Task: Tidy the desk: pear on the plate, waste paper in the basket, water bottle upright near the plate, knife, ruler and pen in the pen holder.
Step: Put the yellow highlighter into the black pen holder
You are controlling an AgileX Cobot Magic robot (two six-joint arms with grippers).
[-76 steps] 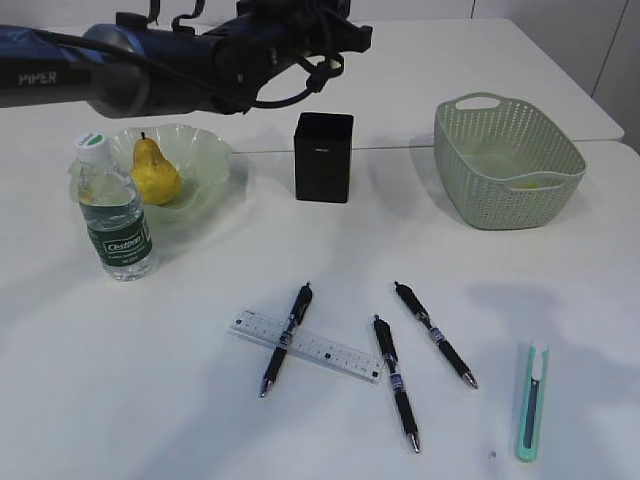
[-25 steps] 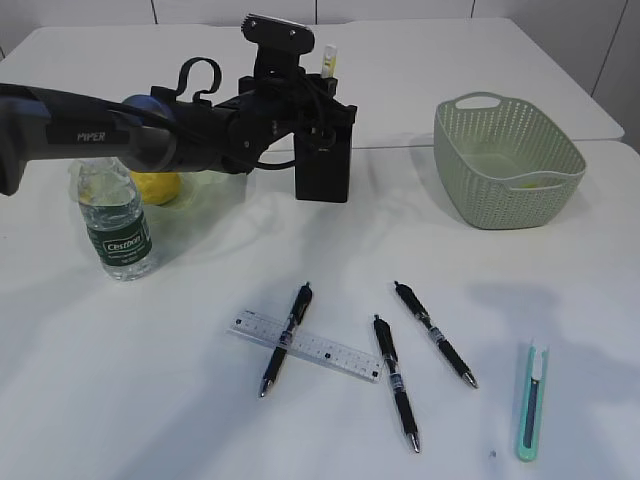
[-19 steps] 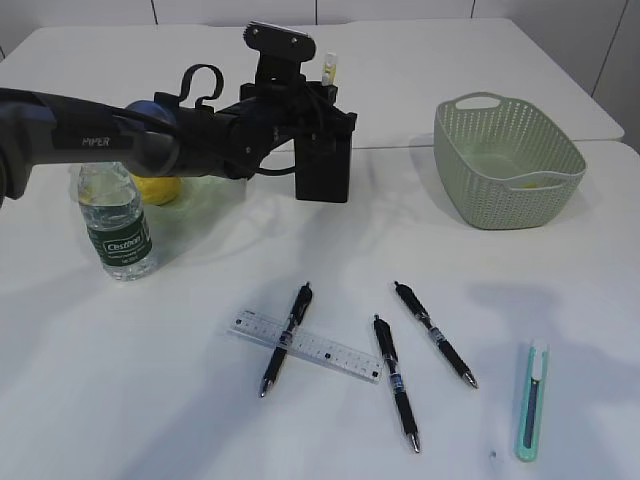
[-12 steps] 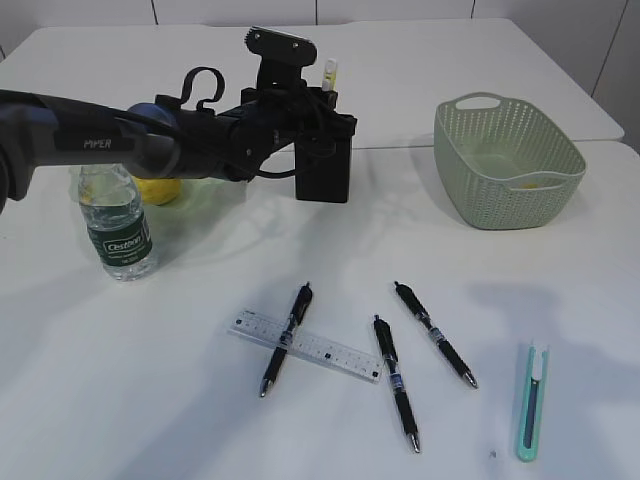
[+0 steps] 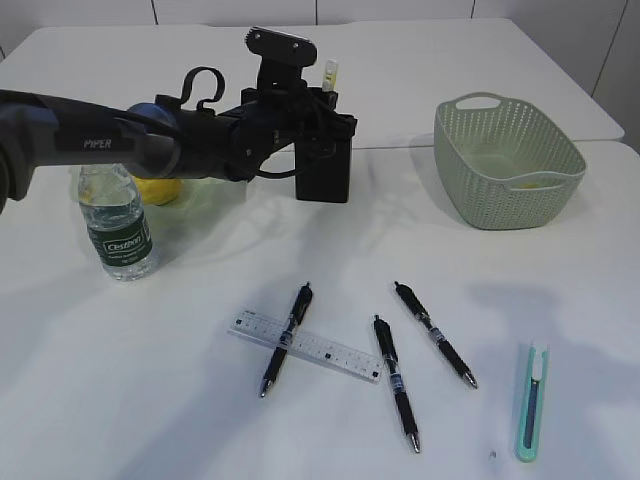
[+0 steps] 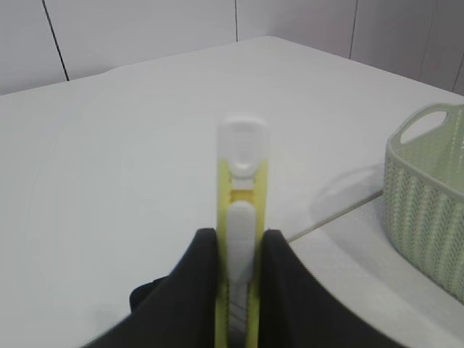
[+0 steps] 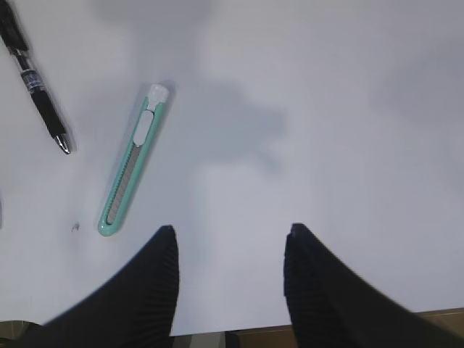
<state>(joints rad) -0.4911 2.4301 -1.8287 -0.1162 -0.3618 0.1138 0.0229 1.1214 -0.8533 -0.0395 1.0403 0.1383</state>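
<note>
While the left hand (image 6: 239,290) clamps the yellow knife (image 6: 242,239) upright above the pen holder (image 5: 323,170), the right hand (image 7: 230,286) hangs apart over the desk (image 7: 348,130) beside the green knife (image 7: 134,170).

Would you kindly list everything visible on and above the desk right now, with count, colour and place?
yellow knife: one, yellow and white, upright in the left gripper over the pen holder.
pen holder: one, black, back centre.
pens: three, black, front centre; one lies across the ruler.
ruler: one, clear, front centre.
green knife: one, teal, front right, flat.
basket: one, pale green, back right.
water bottle: one, clear with green label, upright at left.
pear: one, yellow, behind the bottle, mostly hidden by the arm.
left gripper: black, closed on the yellow knife.
right gripper: black, open above the bare table.
</note>
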